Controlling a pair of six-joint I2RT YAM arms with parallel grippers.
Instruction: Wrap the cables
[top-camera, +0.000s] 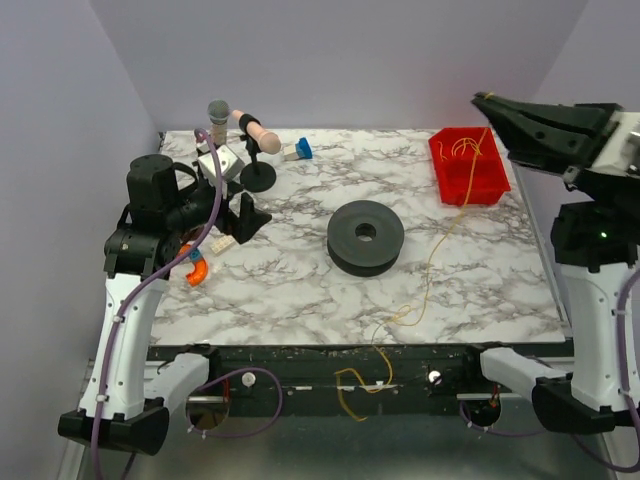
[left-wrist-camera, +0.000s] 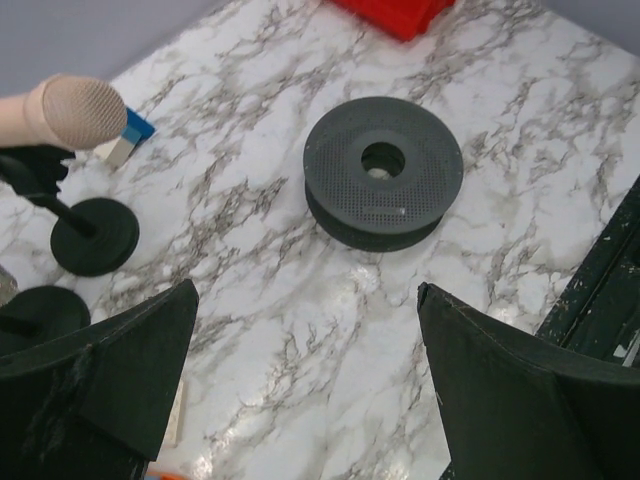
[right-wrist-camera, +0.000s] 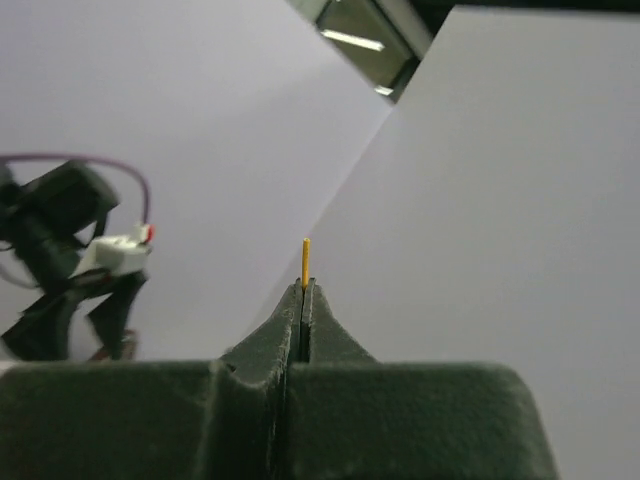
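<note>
Right claw (right-wrist-camera: 303, 290): jaws pressed together, clamped on the end of a yellow cable (right-wrist-camera: 305, 255). A short stub pokes out past the tips. The claw is raised well above the surface (top-camera: 300, 290), over the far right corner.

From below that claw the strand drops past the red bin (top-camera: 497, 178) and trails slack across the marble toward the near edge. It goes over the edge and ends in loose loops down by the arm bases. More fine yellow curls lie inside the bin, directly under the right claw.

Left claw (left-wrist-camera: 306, 290): fingers wide apart, holding nothing. The black spool (left-wrist-camera: 383, 170) sits ahead of it and slightly to its right, flat on one flange with the hub hole facing up. It is well apart from both claws, and no wire touches it.

Handling, as a judgement:
- The wire looks hair-fine, nearly weightless and limp, with some springy curl.
- It will likely sag, snag on the surface edge, and slip out of a loose pinch.
- A firm grip close to the tips, near the free end as now, seems right.
- A second hold further along the slack would keep tension for winding around the spool's core.
- Sharp tugs could kink it.

Wrapping has not started.
</note>
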